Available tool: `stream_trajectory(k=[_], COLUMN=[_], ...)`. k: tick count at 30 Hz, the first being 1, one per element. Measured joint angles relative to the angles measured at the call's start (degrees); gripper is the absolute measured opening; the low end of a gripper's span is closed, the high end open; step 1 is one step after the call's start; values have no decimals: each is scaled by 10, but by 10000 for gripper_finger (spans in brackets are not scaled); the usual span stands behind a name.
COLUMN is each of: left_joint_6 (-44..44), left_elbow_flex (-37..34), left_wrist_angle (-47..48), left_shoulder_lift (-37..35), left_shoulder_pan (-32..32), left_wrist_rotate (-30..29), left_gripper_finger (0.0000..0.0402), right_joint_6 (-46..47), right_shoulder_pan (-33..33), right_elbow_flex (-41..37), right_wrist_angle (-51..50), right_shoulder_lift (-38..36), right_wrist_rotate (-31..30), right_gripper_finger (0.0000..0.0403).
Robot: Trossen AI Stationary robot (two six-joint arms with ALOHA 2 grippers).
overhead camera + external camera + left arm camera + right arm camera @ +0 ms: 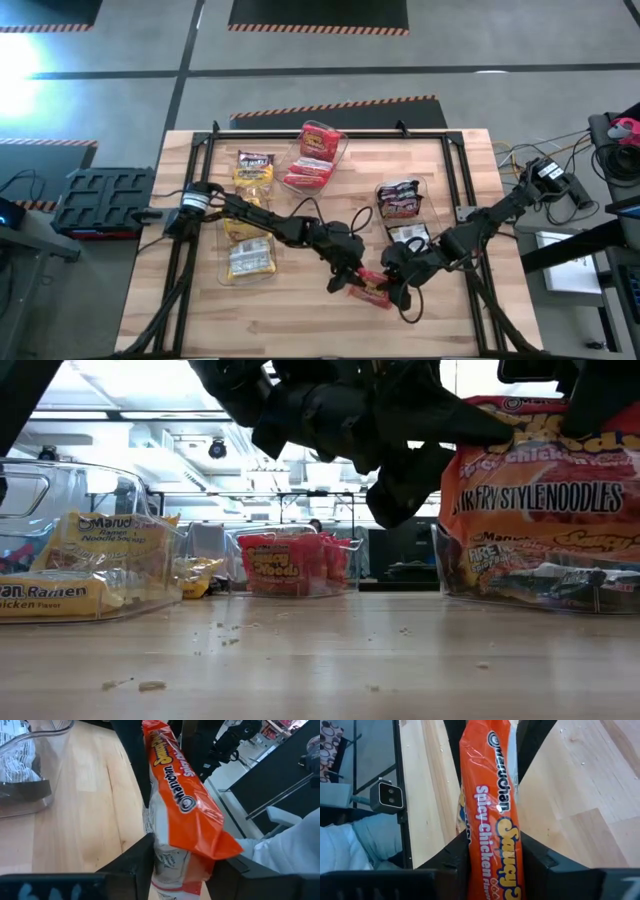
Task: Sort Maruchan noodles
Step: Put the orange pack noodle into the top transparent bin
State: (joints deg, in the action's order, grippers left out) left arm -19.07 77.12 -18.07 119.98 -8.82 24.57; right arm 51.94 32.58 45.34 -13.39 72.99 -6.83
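The left gripper (345, 281) and the right gripper (397, 287) are meeting low over the near middle of the wooden counter (150, 300) in the high view, both pinching the same orange-red noodle packet (370, 289), which is hanging between them. Farther back on the counter, a clear bin of yellow packets (248, 250) is lying on the left arm's side with more yellow packets (254, 170) beyond it, a bin of red packets (312, 155) is sitting toward the far edge, and a bin of dark packets (400, 200) is sitting on the right arm's side. In the low view, the held packet (540, 480) is hanging close to the camera under the dark arms, lifted off the counter, with the yellow packets (90, 565) at the left, the red packets (290, 565) in the middle distance, and the dark packets (545, 580) at the right behind it. In the left wrist view, the left gripper's fingers (130, 865) are clamping one end of the packet (185, 805), with the jaws pressing its two faces. In the right wrist view, the right gripper (492, 865) is closing on the opposite end, its fingers (452, 857) touching both sides of the packet (490, 800), whose print is reading "Spicy Chicken".
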Motion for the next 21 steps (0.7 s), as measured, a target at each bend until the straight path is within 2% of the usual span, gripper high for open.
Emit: stream_trajectory(k=[3,8,16,18,21], left_joint_6=[2,39,56,64,72], left_elbow_flex=[0,1,1,1,1], left_wrist_angle=[7,129,232,260,302], left_shoulder_lift=[0,-29,-92,-114,-144], left_shoulder_pan=[1,22,72,86,109], left_wrist_rotate=[3,47,39,30,-32], left_gripper_finger=[148,183,206,206,205], right_joint_6=[0,13,23,23,22], right_shoulder_pan=[0,0,-15,-22,-31], right_elbow_flex=[0,0,0,0,0], right_wrist_angle=[0,-1,-29,-28,-26], right_shoulder_lift=[0,-1,-2,-2,-2], right_wrist_rotate=[0,9,12,13,24], right_gripper_finger=[105,102,101,101,101])
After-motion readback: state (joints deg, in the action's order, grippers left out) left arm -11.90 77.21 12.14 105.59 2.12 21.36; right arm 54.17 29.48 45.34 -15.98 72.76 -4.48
